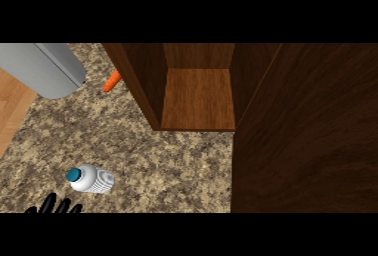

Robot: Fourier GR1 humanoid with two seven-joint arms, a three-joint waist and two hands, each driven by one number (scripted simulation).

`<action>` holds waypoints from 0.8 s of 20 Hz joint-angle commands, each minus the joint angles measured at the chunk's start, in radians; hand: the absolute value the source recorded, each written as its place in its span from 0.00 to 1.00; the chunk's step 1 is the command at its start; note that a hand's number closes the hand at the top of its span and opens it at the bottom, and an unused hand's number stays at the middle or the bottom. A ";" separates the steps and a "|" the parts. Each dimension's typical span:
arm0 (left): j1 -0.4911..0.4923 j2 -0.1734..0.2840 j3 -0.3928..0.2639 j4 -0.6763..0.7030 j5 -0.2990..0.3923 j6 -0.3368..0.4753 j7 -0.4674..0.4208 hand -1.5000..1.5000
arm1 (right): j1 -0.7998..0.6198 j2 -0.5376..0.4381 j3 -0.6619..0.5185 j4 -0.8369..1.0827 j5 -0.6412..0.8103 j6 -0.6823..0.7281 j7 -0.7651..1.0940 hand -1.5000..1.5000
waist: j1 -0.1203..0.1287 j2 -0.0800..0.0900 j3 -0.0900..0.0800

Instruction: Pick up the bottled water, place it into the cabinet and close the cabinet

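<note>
The bottled water (91, 179) lies on its side on the speckled counter at the lower left, seen from above as a white body with a teal cap. Just below it, the fingers of my left hand (55, 206) rise from the lower edge, straight and relaxed, a short gap from the bottle. The wooden cabinet (198, 97) stands at the upper middle with its inside shelf bare. Its dark door (306, 135) is swung open and fills the right side of the view. My right hand does not show.
A grey rounded appliance (44, 67) sits at the upper left. An orange carrot-like thing (111, 81) lies partly behind the cabinet's left wall. A wooden floor strip (13, 107) marks the counter's left edge.
</note>
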 commanded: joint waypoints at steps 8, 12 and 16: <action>0.182 0.033 -0.032 -0.224 0.015 -0.022 -0.069 0.00 | 0.086 -0.039 -0.087 -0.165 -0.185 0.040 0.075 0.00 | -0.015 -0.001 0.001; 0.262 0.052 -0.037 -0.235 0.010 -0.044 -0.121 0.00 | 0.102 -0.014 -0.067 -0.180 -0.139 0.021 0.071 0.00 | -0.009 -0.002 0.000; 0.311 0.053 -0.027 -0.211 0.010 -0.056 -0.183 0.00 | 0.099 -0.023 -0.104 -0.182 -0.191 0.026 0.078 0.00 | -0.009 -0.002 0.000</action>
